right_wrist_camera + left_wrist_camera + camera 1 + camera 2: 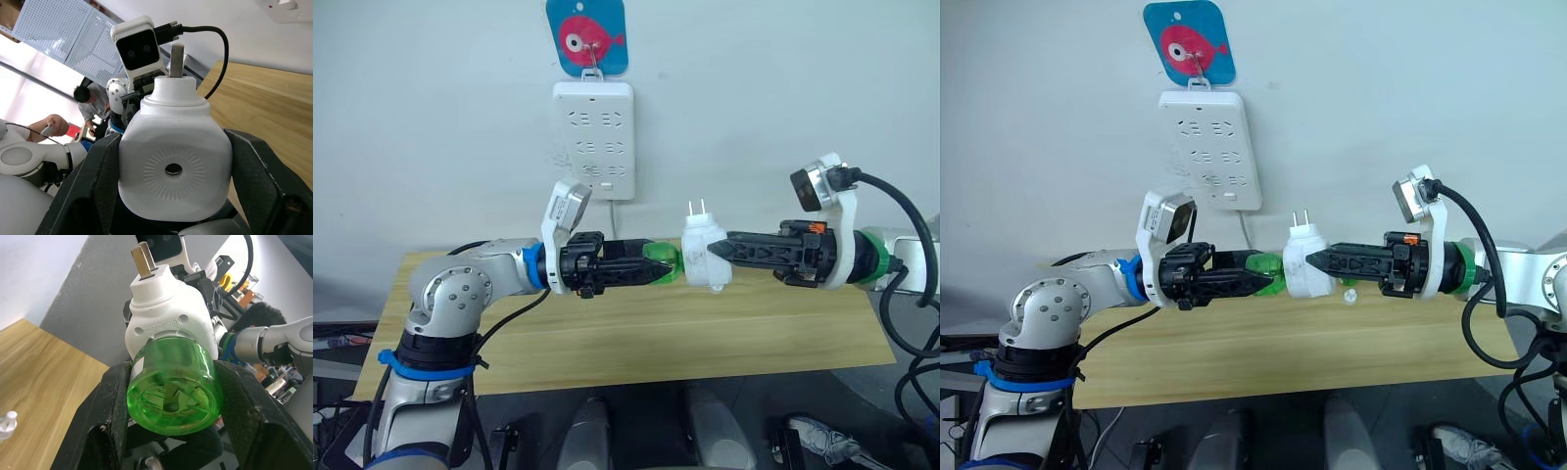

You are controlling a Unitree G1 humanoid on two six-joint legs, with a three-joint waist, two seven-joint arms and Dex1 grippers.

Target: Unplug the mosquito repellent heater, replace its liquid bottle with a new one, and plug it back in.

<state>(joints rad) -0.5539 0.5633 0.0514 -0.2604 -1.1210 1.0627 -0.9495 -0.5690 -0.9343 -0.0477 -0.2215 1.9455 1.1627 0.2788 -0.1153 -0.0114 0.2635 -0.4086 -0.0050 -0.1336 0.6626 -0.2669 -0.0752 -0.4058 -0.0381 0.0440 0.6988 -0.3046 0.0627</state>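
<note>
Here, left end effector (668, 265) clamps green bottle (172, 382), right end effector (717, 247) clamps heater (175, 166), vent facing wrist.

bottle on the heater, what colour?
Clear green bottle, best seen in the left wrist view.

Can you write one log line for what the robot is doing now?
heater: unplugged, prongs up | right tool: holds heater | left tool: grips green bottle

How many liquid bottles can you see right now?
2: the green bottle, gripped by the left gripper at the heater, and another on the table, partly hidden. Others may be hidden.
</note>
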